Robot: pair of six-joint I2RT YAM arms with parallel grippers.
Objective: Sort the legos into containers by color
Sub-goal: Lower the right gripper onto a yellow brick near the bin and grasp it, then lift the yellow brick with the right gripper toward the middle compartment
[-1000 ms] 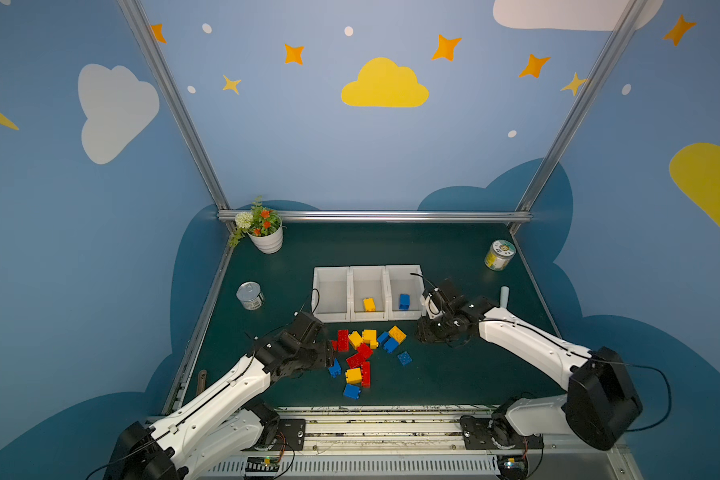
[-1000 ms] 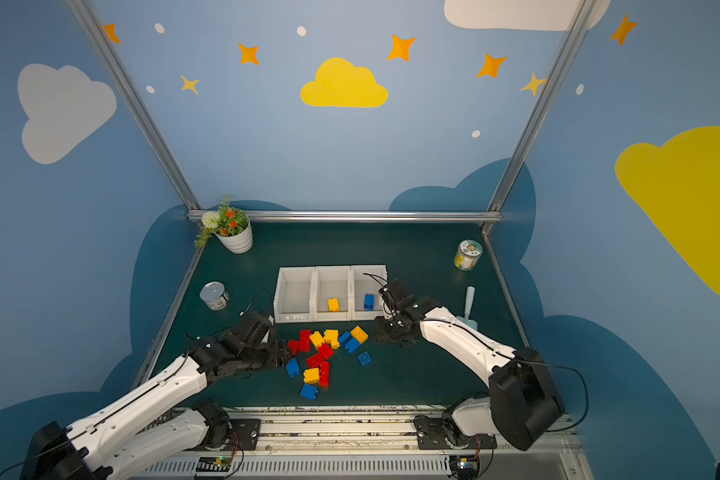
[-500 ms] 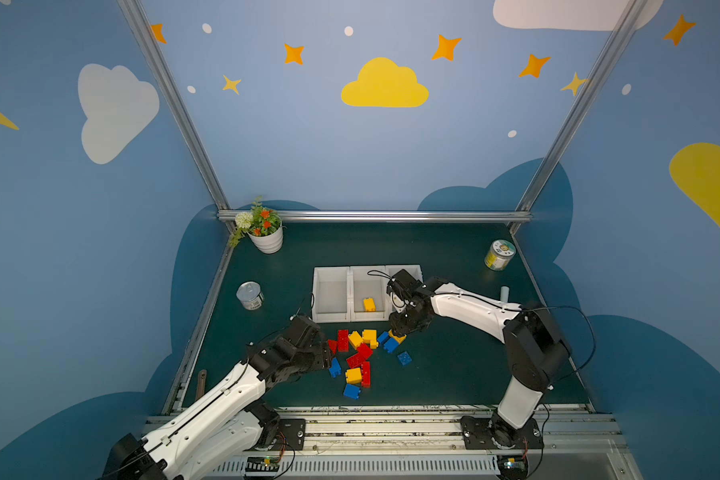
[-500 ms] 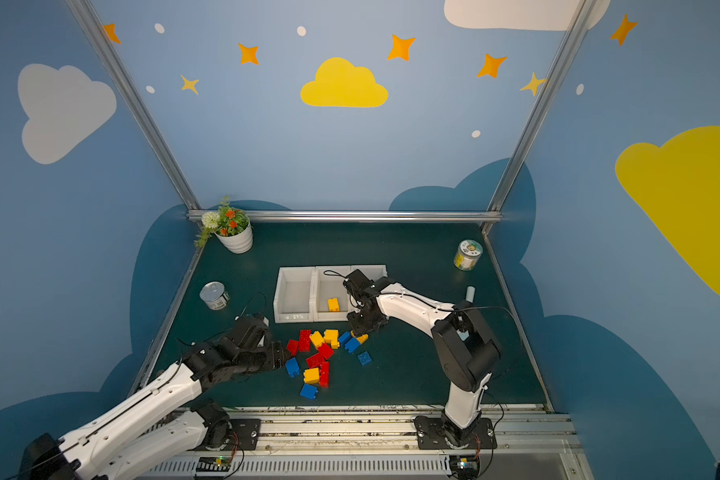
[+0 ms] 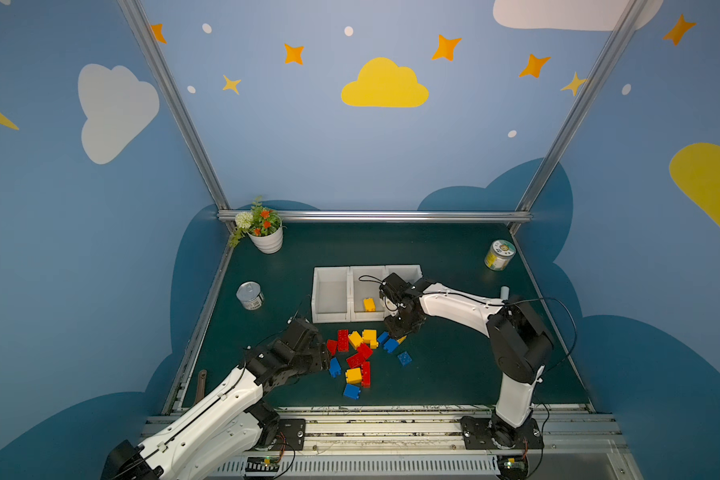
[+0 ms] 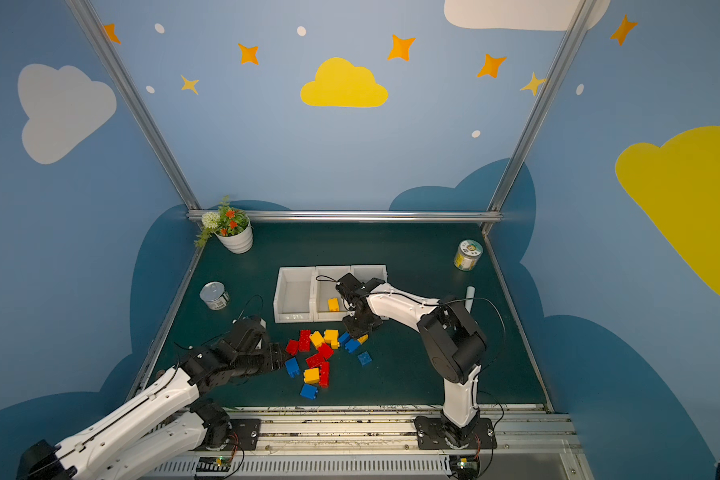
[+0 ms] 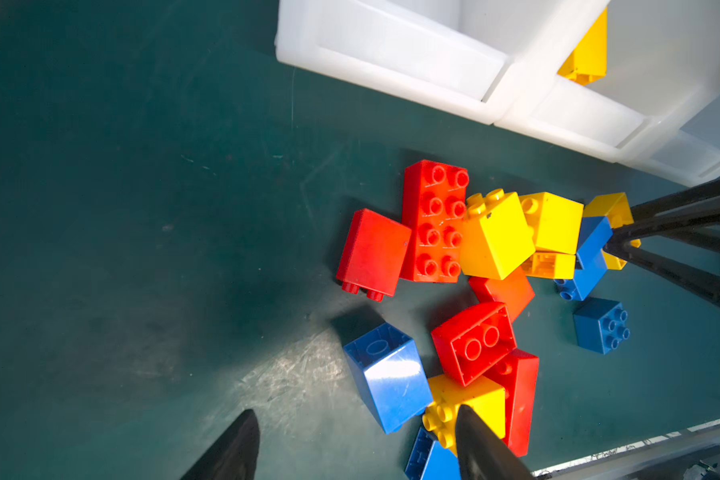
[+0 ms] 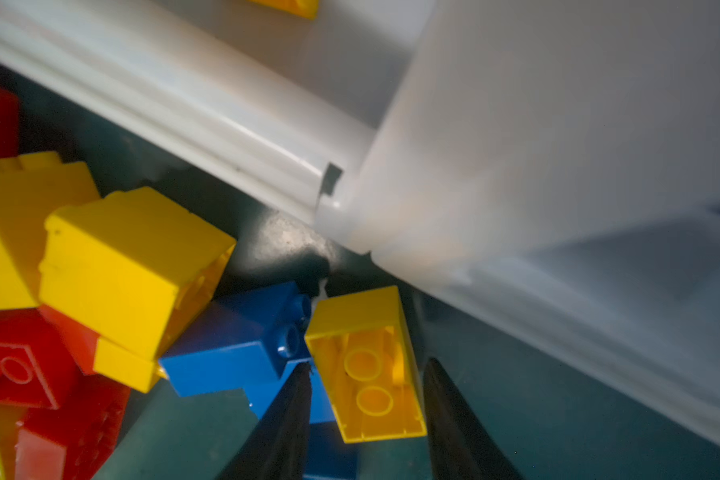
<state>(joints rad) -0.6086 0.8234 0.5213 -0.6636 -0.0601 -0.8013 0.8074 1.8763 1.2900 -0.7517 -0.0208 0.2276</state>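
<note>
Jaws of the right gripper (image 8: 366, 363) straddled a small yellow plastic brick (image 8: 360, 322), pinch unclear; left gripper (image 7: 355, 413) jaws spread wide.

Both arms extended: left gripper (image 7: 356, 446) low, jaws wide apart; right gripper (image 8: 368, 363) pointed down, jaws narrow.

You see red, yellow and blue bricks (image 5: 343, 340) on a dark green mat (image 5: 454, 374), white bins (image 5: 331, 270), and blue walls (image 5: 350, 158) patterned with yellow and white clouds (image 5: 385, 85) and orange stars (image 5: 294, 54).
</note>
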